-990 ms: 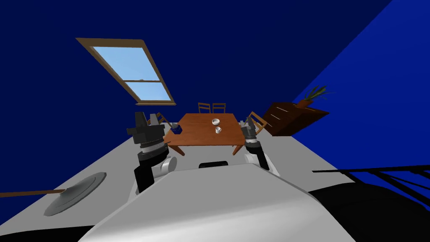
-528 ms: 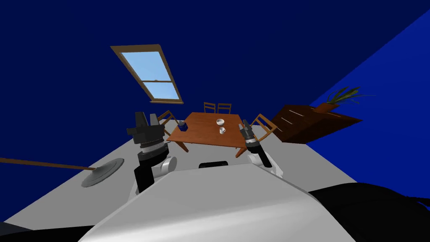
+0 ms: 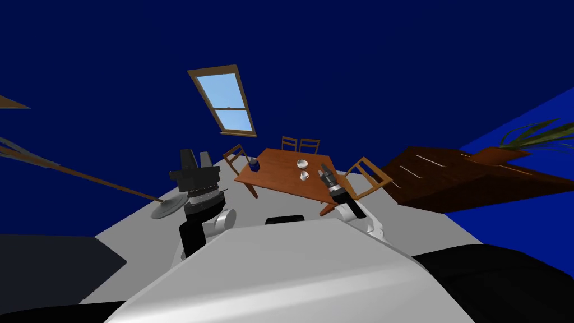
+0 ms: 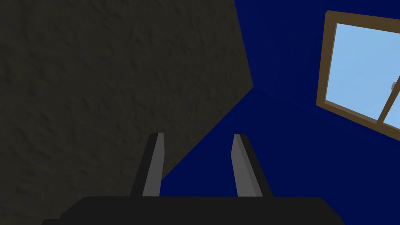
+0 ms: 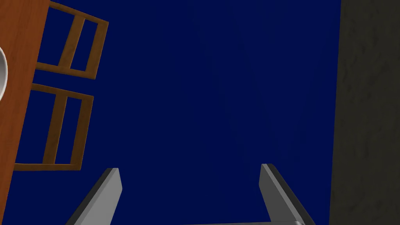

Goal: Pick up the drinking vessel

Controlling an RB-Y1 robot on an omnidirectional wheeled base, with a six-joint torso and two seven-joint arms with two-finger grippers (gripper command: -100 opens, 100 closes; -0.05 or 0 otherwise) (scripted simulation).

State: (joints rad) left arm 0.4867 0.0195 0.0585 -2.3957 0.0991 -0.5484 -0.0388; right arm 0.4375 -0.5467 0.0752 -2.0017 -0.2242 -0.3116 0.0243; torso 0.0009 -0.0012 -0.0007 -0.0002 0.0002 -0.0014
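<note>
Your right claw [image 3: 324, 169] hangs over the near right edge of the brown wooden table [image 3: 274, 178], its two blades spread wide apart [image 5: 188, 167]. The cup [image 3: 305, 175] stands upright on the table just to the left of that claw, near it but not touching. It is small, squat and plain white, and you cannot tell whether it has a handle. Beyond the cup from the claw sits a wider white bowl [image 3: 302, 164], close to the cup. A wooden chair [image 3: 367, 175] stands just to the claw's right, and two more chair backs [image 5: 64, 129] show past the table's far edge. Your left claw [image 3: 195, 156] is raised well to the left of the table, blades parted [image 4: 197, 134].
</note>
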